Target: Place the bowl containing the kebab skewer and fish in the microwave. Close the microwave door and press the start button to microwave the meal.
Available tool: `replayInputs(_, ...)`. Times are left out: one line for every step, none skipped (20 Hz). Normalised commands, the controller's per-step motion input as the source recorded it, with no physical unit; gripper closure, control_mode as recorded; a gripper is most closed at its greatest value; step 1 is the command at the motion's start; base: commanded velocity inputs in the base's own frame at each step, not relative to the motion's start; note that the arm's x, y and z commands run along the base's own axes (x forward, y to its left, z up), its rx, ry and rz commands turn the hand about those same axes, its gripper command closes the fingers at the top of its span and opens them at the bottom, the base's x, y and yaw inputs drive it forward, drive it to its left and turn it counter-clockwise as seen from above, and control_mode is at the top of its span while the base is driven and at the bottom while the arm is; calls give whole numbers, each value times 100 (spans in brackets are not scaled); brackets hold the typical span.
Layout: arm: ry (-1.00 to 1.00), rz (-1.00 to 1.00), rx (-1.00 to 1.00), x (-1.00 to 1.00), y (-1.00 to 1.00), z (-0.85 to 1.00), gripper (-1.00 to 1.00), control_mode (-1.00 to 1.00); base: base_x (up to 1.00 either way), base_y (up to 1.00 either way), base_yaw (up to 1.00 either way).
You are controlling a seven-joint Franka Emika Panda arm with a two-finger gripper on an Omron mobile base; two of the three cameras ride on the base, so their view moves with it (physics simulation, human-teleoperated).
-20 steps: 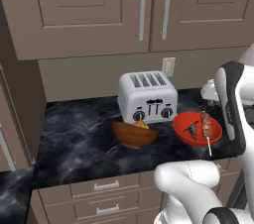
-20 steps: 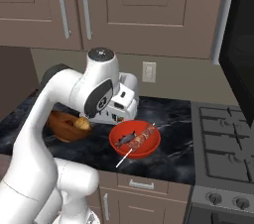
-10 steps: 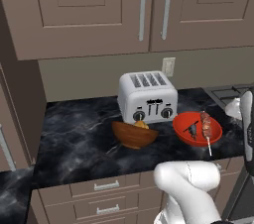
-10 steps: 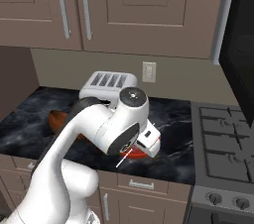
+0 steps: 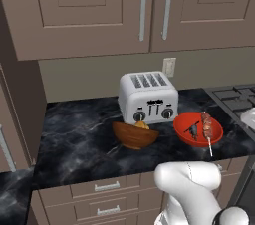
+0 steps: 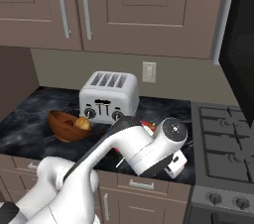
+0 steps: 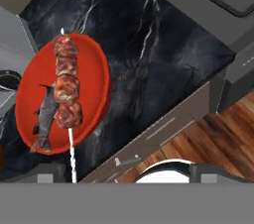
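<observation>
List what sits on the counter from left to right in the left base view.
Brown wooden bowl → silver toaster → red bowl, with the fish and then the kebab skewer in it → stove at the right edge.

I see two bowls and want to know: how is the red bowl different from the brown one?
The red bowl is wider and shallower; the brown bowl is smaller and deeper. The red bowl holds a kebab skewer and a fish; the brown bowl holds something yellow-orange. Both sit on the dark counter before the toaster.
</observation>
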Motion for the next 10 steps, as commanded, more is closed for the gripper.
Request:
replayInputs(0, -6, 21, 42, -57, -32, -100, -100, 0, 0, 0)
replayInputs(0, -5, 20, 45, -51, -30, -100, -100, 0, 0, 0)
replayInputs(0, -5, 19, 45, -46, -29, -100, -100, 0, 0, 0)
replayInputs(0, -4, 17, 44, -37, -24, -100, -100, 0, 0, 0)
replayInputs(2, -4, 14, 44, -26, -21, -100, -100, 0, 0, 0)
replayInputs(3, -3, 12, 44, -15, -18, -100, -100, 0, 0, 0)
replayInputs(3, -2, 8, 46, -3, -16, -100, -100, 0, 0, 0)
replayInputs(2, -1, 5, 48, 0, -12, -100, -100, 0, 0, 0)
replayInputs(0, 0, 0, 43, 1, -9, -100, -100, 0, 0, 0)
replayInputs(0, 0, 0, 40, 20, -10, -100, -100, 0, 0, 0)
